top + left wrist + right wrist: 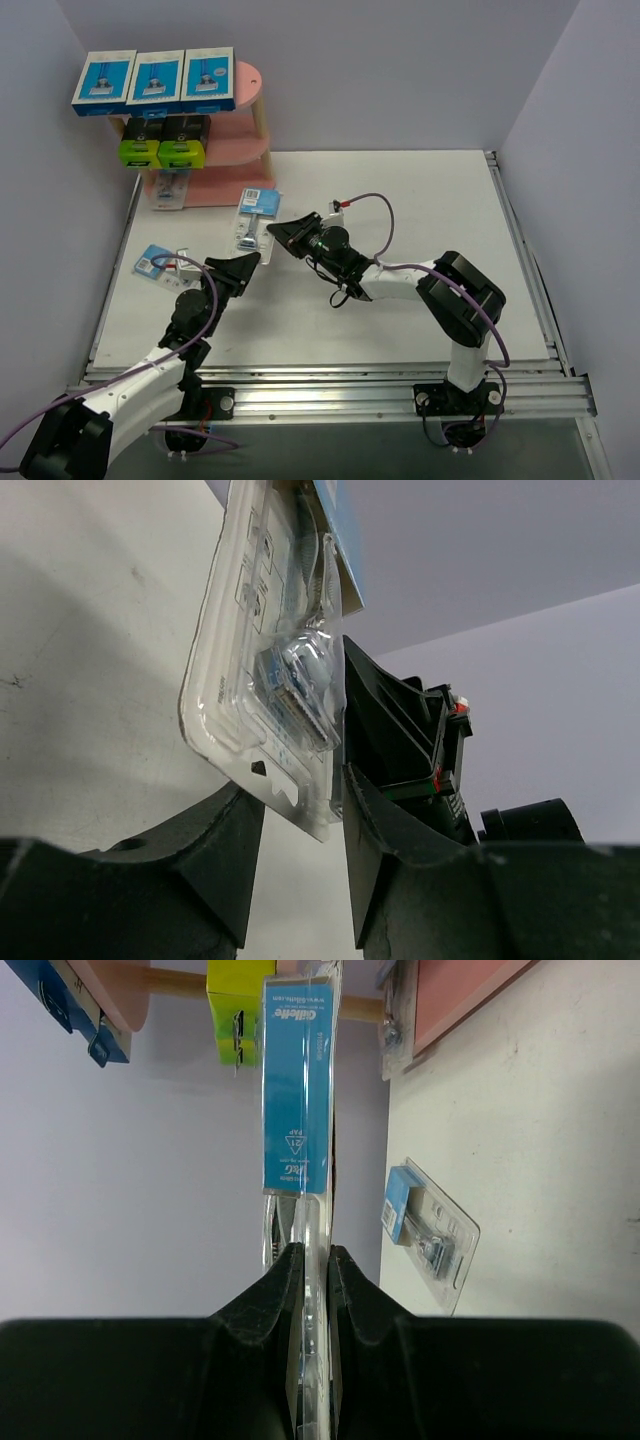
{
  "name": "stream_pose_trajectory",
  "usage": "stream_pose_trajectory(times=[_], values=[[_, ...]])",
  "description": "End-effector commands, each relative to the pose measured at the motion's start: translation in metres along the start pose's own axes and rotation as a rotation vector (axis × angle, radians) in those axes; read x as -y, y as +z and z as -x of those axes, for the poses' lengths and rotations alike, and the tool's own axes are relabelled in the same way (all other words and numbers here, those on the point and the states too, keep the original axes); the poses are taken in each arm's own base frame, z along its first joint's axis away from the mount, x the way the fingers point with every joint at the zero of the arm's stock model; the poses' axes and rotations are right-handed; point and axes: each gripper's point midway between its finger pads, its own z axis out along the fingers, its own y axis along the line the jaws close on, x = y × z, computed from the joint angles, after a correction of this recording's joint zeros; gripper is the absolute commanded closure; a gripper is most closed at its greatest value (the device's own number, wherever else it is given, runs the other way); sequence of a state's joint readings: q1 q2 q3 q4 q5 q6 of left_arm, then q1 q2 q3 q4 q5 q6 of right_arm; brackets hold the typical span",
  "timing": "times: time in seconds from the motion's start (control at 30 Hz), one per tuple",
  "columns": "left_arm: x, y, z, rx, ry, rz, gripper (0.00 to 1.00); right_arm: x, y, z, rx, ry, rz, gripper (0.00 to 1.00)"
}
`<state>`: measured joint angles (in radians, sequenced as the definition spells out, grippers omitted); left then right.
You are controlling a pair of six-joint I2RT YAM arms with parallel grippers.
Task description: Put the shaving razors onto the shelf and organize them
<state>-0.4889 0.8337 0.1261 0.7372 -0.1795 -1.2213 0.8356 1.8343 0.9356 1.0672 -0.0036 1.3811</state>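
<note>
Overall three cartons [155, 80], two black boxes [163, 140], three blisters [258, 212]

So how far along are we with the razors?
Mostly done: three blue boxes sit on the shelf's top tier, two black-and-green boxes on the middle, one blister pack at the bottom. The right gripper clamps a second pack, the left gripper open around its edge. A third pack lies on the table.

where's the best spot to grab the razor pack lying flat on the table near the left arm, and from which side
Probably across the raised clear bubble of the razor pack, pinching its two long sides and coming straight down from above. It lies flat on the table, so the thin rim gives little to catch; the bubble stands up higher.
</note>
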Motion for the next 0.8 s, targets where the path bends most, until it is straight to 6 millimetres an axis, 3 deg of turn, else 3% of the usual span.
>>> stream_pose_trajectory(times=[0.0,0.27,0.4,0.5,0.57,0.6,0.7,0.77], values=[[0.033,0.007,0.015,0.058,-0.030,-0.095,0.56,-0.053,-0.009,0.005,0.026,0.018,0.141,1.00],[0.028,0.010,0.011,0.046,-0.052,-0.089,0.71,-0.052,-0.011,0.004,0.031,0.016,0.141,1.00],[0.029,0.007,0.014,0.057,-0.062,-0.097,0.94,-0.049,-0.010,0.002,0.026,0.015,0.135,1.00],[0.027,0.003,0.018,0.074,-0.077,-0.089,0.98,-0.044,-0.009,0.002,0.020,0.015,0.129,0.98],[0.027,-0.002,0.021,0.081,-0.095,-0.099,0.98,-0.041,-0.008,0.007,0.028,0.019,0.123,0.85],[0.023,-0.003,0.023,0.086,-0.104,-0.085,0.98,-0.039,-0.009,0.004,0.001,0.016,0.121,0.71],[0.014,-0.010,0.028,0.102,-0.156,-0.065,0.98,-0.031,-0.011,0.014,0.012,0.020,0.104,0.53],[0.016,-0.014,0.033,0.115,-0.178,-0.072,0.98,-0.028,-0.013,0.029,0.034,0.019,0.094,0.48]])
